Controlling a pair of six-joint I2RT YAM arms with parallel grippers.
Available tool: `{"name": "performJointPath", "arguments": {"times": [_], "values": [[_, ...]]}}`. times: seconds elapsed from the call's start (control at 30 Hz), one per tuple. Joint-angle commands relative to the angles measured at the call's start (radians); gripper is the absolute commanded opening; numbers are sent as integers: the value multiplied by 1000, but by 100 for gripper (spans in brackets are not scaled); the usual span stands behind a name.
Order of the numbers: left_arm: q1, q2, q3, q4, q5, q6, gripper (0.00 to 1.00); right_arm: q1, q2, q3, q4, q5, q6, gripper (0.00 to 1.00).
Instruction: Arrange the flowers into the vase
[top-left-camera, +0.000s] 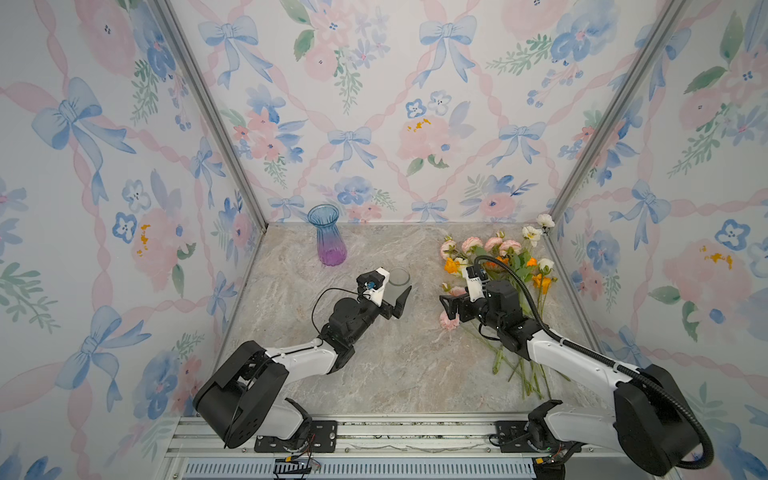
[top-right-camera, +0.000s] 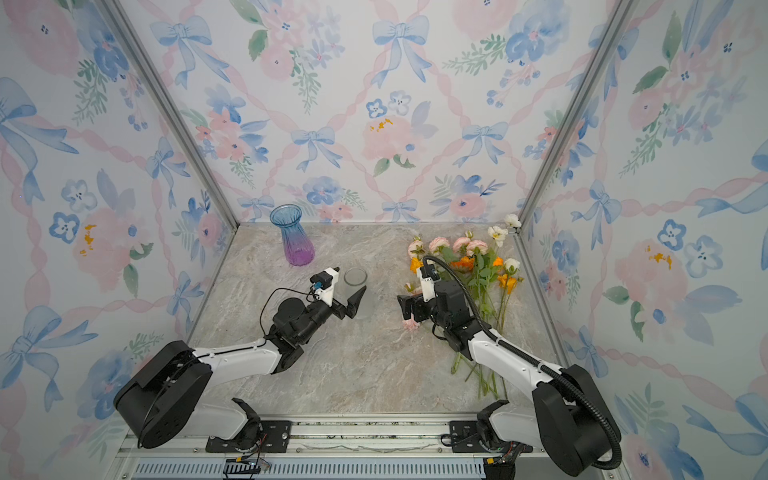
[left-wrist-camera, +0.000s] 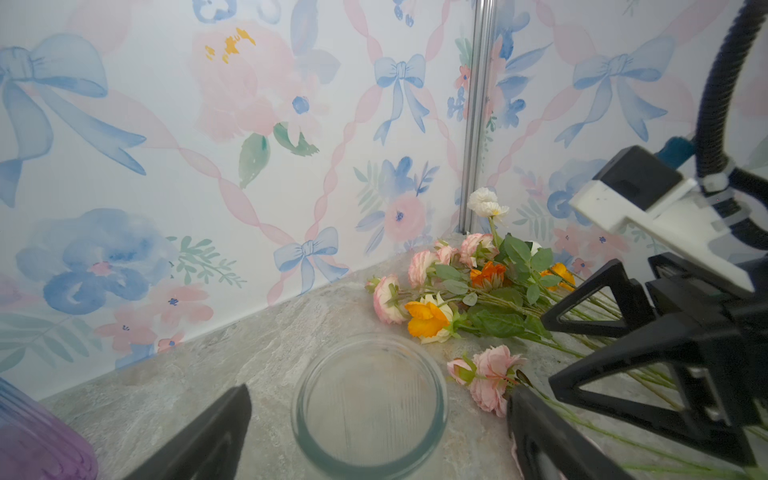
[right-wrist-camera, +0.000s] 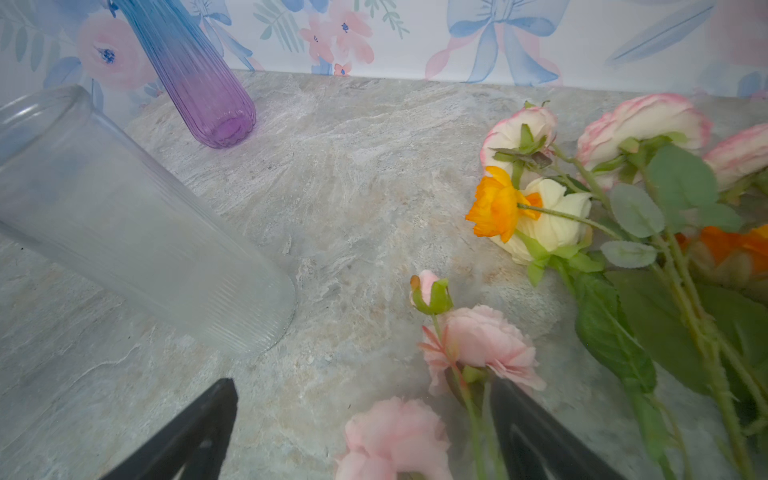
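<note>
In both top views the left arm extends from the lower left of the frame. Its white forearm stretches toward the centre, and the black wrist angles up and to the right. The left gripper sits just left of centre, its fingers spread wide and pointing toward the upper right. The right arm extends from the lower right, forearm slanting up and to the left, with a black ribbed hose looping over it. Its wrist bends so the right gripper points left, fingers wide apart. The two grippers are close together.
</note>
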Motion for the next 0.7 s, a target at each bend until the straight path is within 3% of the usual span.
{"name": "performJointPath", "arguments": {"times": [0.0, 0.13, 0.23, 0.37, 0.47, 0.57, 0.67], "values": [[7, -105, 9, -99, 8, -2, 98, -46, -33, -32, -23, 11, 46, 97], [5, -224, 127, -351, 22, 26, 98, -107, -58, -37, -72, 72, 58, 97], [0, -256, 272, -539, 94, 83, 98, -180, -83, -43, -120, 113, 65, 99], [-11, -200, 469, -747, 248, 187, 98, -288, -140, -38, -264, 105, 107, 94], [-46, -102, 597, -906, 322, 210, 98, -301, -192, -16, -382, 204, 89, 90], [-90, -33, 577, -907, 312, 115, 98, -320, -161, 55, -496, 232, 60, 86], [-181, -8, 580, -966, 192, 120, 98, -334, -70, 131, -557, 207, 16, 71]]}}
